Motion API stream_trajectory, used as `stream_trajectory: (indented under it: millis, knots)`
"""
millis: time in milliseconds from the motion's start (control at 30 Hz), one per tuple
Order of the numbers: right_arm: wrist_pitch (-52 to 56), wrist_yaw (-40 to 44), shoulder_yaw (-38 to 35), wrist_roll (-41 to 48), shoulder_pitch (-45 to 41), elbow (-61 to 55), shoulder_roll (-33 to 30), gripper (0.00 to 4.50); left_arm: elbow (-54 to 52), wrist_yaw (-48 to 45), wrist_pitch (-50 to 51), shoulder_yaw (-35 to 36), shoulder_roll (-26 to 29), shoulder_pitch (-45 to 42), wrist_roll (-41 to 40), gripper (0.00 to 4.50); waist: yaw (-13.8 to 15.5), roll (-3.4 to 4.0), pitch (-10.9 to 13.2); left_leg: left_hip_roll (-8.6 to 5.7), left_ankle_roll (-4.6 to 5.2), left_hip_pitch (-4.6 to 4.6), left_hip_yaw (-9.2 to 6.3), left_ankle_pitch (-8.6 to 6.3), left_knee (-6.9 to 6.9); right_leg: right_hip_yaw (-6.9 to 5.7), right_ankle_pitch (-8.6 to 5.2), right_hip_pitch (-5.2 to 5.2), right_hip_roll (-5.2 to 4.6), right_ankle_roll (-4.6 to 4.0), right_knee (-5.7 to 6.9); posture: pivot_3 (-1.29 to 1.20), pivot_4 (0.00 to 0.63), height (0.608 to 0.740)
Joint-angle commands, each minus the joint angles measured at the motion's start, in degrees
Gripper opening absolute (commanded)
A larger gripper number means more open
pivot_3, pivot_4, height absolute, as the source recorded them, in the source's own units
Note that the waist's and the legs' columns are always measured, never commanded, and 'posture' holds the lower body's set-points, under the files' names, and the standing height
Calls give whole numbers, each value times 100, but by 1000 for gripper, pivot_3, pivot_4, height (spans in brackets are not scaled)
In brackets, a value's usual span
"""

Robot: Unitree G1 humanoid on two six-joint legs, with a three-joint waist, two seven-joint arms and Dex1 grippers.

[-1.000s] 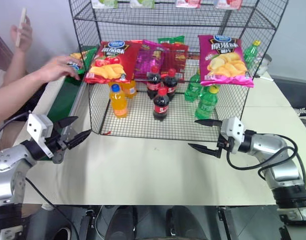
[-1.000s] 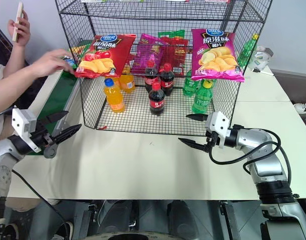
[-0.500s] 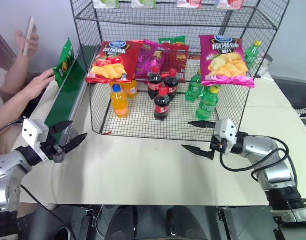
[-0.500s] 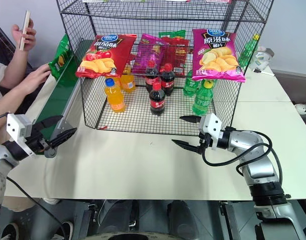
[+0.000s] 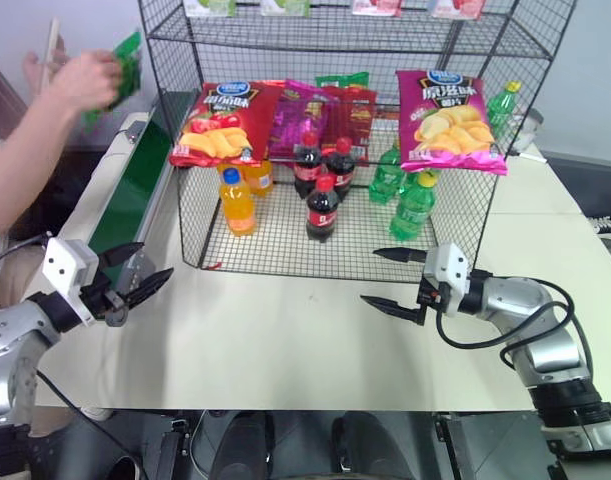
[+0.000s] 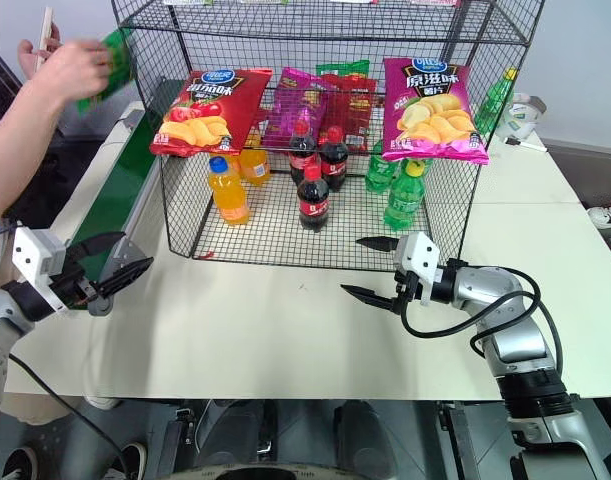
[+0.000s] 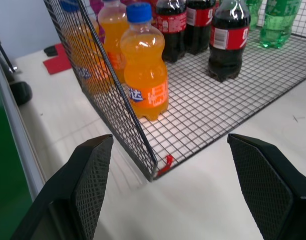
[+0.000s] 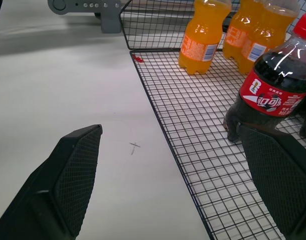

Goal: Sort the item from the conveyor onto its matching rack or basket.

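A person's hand holds the item, a green chip bag (image 5: 126, 62), up in the air above the far end of the conveyor (image 5: 135, 185), a dark-green belt with pale rails along the table's left side. The rack (image 5: 285, 240), a black wire-mesh unit, stands mid-table. My left gripper (image 5: 151, 262) hovers open and empty at the conveyor's near end, by the rack's front left corner (image 7: 151, 172). In front of the rack's right half my right gripper (image 5: 370, 276) hangs open and empty above the table.
A red chip bag (image 5: 220, 122) and a magenta one (image 5: 450, 120) hang on the rack's middle tier. Orange bottles (image 5: 237, 203), cola bottles (image 5: 323, 207) and green bottles (image 5: 413, 205) stand on its lowest tier. The person's arm (image 5: 30, 160) reaches over the table's left edge.
The person's hand has lifted the green bag from the conveyor's far end up into the air. Both grippers have stayed nearly in place, open.
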Motion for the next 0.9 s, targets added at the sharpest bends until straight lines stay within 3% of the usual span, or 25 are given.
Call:
stream_trajectory:
  millis: [33, 900]
  knots:
    - [-42, -11, -129, 67, -16, -248, -50, 4481, 23, -43, -157, 32, 12, -47, 4, 3903, -4, 0, 0, 0, 0, 0, 0, 0, 0, 0, 0, 0, 0, 0, 0, 0, 150, 739]
    - [-103, 157, -167, 67, -12, -144, -183, 4481, 100, -257, -262, 337, 44, 201, -145, 3903, -4, 0, 0, 0, 0, 0, 0, 0, 0, 0, 0, -1, 0, 0, 1, 0, 150, 739]
